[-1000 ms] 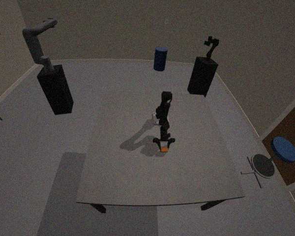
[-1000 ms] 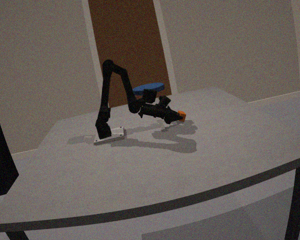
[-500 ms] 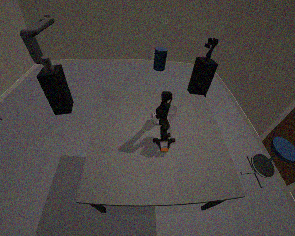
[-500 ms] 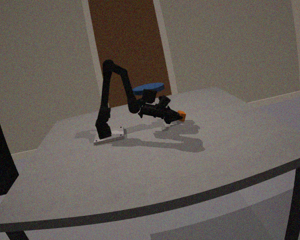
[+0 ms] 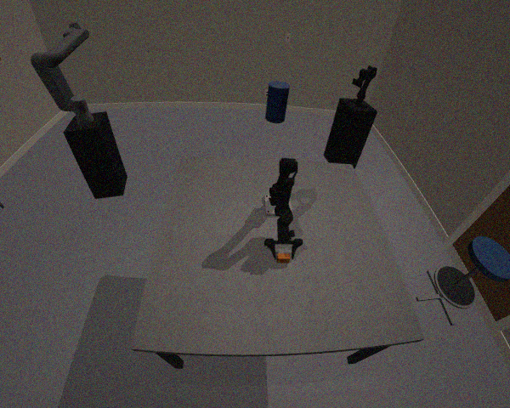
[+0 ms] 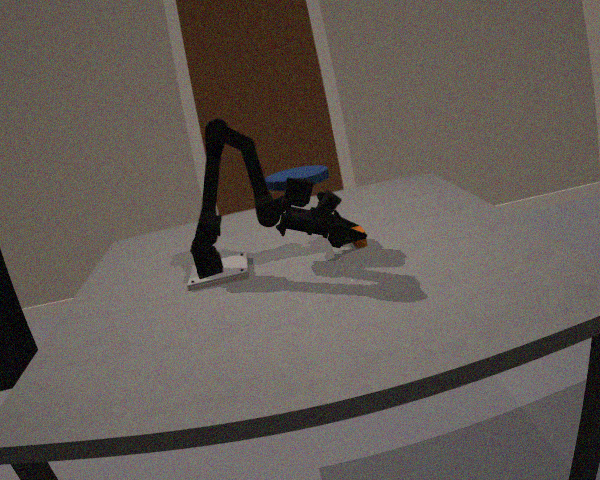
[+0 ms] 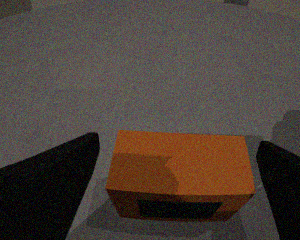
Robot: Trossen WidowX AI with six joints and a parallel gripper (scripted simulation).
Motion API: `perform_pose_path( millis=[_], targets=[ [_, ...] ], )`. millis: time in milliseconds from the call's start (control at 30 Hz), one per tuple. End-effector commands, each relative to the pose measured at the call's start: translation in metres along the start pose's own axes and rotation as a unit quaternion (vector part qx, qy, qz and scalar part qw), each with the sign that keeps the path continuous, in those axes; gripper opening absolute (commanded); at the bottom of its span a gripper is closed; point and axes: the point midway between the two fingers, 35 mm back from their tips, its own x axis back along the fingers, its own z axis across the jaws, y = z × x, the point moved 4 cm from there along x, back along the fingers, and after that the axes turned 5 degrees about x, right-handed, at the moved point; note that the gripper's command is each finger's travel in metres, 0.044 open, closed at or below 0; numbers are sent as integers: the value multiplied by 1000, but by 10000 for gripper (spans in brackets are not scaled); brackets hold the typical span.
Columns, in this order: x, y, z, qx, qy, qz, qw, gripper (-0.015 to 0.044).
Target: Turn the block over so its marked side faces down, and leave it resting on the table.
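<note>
Where 1 claw (image 5: 284, 254) (image 6: 359, 238) (image 7: 181, 146) gapes (wide), orange block (image 5: 283, 257) (image 6: 360, 242) (image 7: 182, 165) between

It looks like a robotics lab or test room. A black arm (image 5: 283, 193) (image 6: 253, 170) stands on the worktop (image 5: 229, 316) (image 6: 269, 361), and two more arms, one grey (image 5: 55, 81) and one dark (image 5: 363, 85), stand on black pedestals (image 5: 98, 158) (image 5: 351, 132) (image 6: 3, 320). Plain walls (image 5: 202, 53) (image 6: 445, 87), a brown door (image 5: 495, 280) (image 6: 259, 77) and a blue stool (image 5: 492, 258) (image 6: 300, 176) surround them.
</note>
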Motion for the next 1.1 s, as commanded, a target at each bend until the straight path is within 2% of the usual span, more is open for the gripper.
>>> perform_pose_path(
  millis=[0, 933, 1067],
  targets=[
    [0, 0, 0, -1, -2, -1, 1000, 440],
    [0, 0, 0, -1, -2, -1, 1000, 440],
    [-8, 10, -1, -1, 2, 47, 999, 440]
  ],
)
